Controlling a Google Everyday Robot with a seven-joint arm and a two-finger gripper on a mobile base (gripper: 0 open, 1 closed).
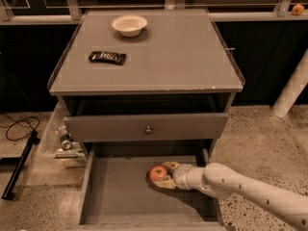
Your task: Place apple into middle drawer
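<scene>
The red apple (157, 173) sits low over the grey floor of the pulled-out middle drawer (120, 196), right of its centre. My gripper (165, 174) reaches in from the right, its fingers (169, 166) opening around the apple's right side. The white arm runs off to the lower right. I cannot tell whether the apple touches the drawer floor.
Above the open drawer is a shut drawer front with a small round knob (148, 129). The cabinet top holds a white bowl (129, 24) and a dark snack wrapper (107, 57). A small orange fruit (298, 9) lies far back right. A white post (292, 88) stands at right; cables (19, 129) lie left.
</scene>
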